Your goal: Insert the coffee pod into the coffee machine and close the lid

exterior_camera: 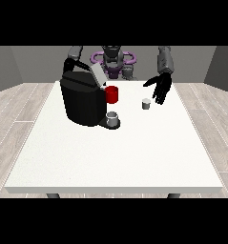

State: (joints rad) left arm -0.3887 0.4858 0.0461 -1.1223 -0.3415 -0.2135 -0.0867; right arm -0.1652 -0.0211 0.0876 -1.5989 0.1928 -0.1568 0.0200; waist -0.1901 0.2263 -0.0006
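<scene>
A large white rectangular desk [110, 157] is standing on a pale wood-plank floor, and the robot is sitting behind its far edge, arms reaching toward me. On the desk's far left part a bulky black coffee machine [82, 101] is standing with its grey lid [97, 73] tilted up and open. A small grey cup [113, 118] is sitting on the machine's low front tray, and a red cylindrical pod holder is fixed to the machine's front, above that cup.

The small grey coffee pod [146, 103] is resting upright on the desk, well apart from the machine and to its right, not yet inserted.

The black hand at the view's right [160, 87] is hanging just behind and above the pod, its fingers spread and pointing downward, relaxed and holding nothing; I cannot tell whether any fingertip is touching the pod.

The other arm is reaching down behind the coffee machine at the view's left, and its hand is hidden by the machine's body, so nothing can be said of it.
</scene>
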